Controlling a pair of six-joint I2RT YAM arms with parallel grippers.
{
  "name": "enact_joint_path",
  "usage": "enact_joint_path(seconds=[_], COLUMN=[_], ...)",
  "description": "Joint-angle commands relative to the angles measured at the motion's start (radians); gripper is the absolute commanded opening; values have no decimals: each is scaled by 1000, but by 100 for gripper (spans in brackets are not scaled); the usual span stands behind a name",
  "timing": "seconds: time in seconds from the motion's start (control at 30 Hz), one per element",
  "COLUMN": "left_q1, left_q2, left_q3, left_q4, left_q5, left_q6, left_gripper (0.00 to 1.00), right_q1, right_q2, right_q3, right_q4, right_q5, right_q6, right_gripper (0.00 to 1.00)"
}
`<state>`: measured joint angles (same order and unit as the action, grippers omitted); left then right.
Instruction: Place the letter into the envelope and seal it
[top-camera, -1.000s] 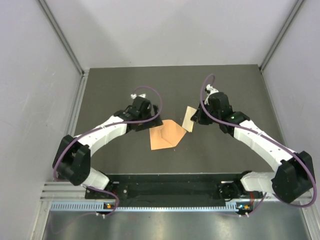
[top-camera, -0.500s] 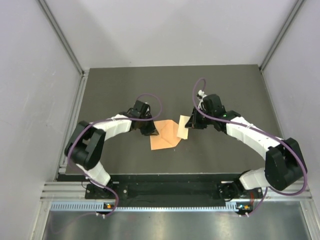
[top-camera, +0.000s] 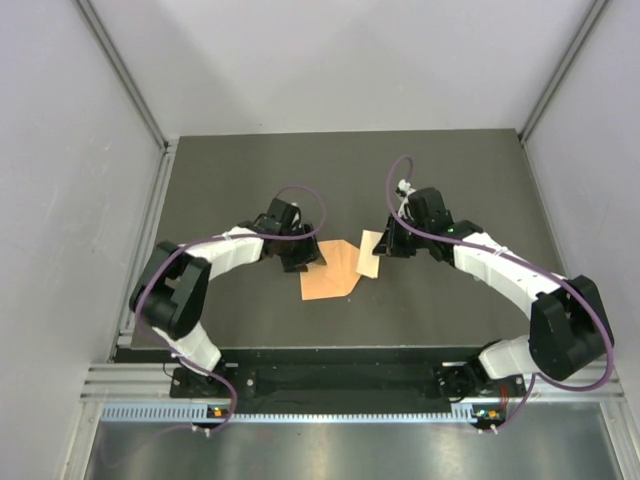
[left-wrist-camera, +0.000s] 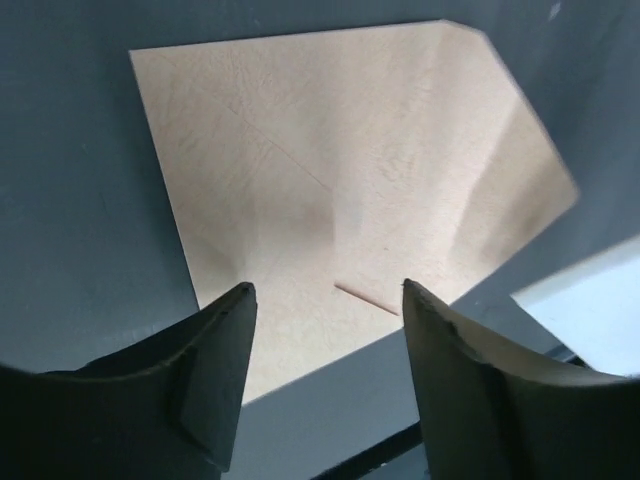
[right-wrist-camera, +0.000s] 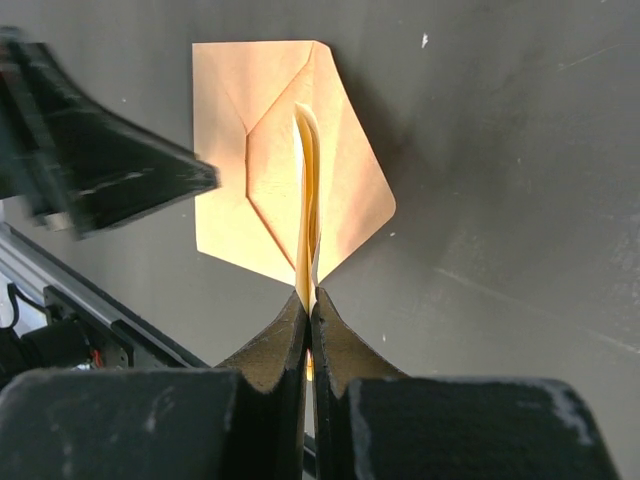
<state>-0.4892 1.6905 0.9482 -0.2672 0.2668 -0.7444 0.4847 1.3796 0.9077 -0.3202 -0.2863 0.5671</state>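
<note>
The orange envelope (top-camera: 326, 275) lies flat on the dark table with its flap side up, filling much of the left wrist view (left-wrist-camera: 340, 170). My left gripper (top-camera: 307, 258) is over the envelope's left edge, open (left-wrist-camera: 328, 290), with nothing between its fingers. My right gripper (top-camera: 386, 245) is shut on the pale letter (top-camera: 368, 253). In the right wrist view the letter (right-wrist-camera: 308, 190) stands edge-on out of the shut jaws (right-wrist-camera: 310, 300), over the envelope (right-wrist-camera: 270, 150). The letter's far end overlaps the envelope's right side.
The dark table mat (top-camera: 440, 180) is walled by pale panels left, right and behind. A black rail (top-camera: 330, 380) with both arm bases runs along the near edge. My left fingers (right-wrist-camera: 100, 170) show blurred at the left of the right wrist view.
Both arms came down and inward toward the envelope. The letter moved only slightly left and overlaps the envelope's right side. My left gripper narrowed, then opened again over the envelope's left edge.
</note>
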Motion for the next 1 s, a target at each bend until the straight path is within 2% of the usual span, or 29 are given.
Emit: enact_joint_path(seconds=[0.0, 0.03, 0.1, 0.23, 0.37, 0.6, 0.97], left_q1=[0, 0, 11, 41, 58, 58, 57], left_q2=[-192, -218, -279, -330, -290, -169, -71], left_q3=[50, 49, 31, -23, -51, -65, -83], left_q4=[-67, -81, -113, -112, -83, -7, 98], left_q5=[-108, -176, -237, -302, -227, -121, -14], left_q6=[23, 23, 22, 13, -3, -35, -70], left_gripper=[73, 82, 87, 86, 83, 84, 86], right_q1=[-17, -17, -18, -18, -17, -17, 8], right_q2=[-31, -33, -31, 18, 82, 217, 306], right_q3=[46, 54, 62, 88, 95, 132, 115], right_q4=[7, 3, -3, -20, 6, 18, 23], right_q5=[-7, -8, -17, -65, -116, -158, -175], right_q6=[-56, -71, -84, -98, -70, -81, -82], right_gripper=[0, 0, 0, 0, 0, 0, 0])
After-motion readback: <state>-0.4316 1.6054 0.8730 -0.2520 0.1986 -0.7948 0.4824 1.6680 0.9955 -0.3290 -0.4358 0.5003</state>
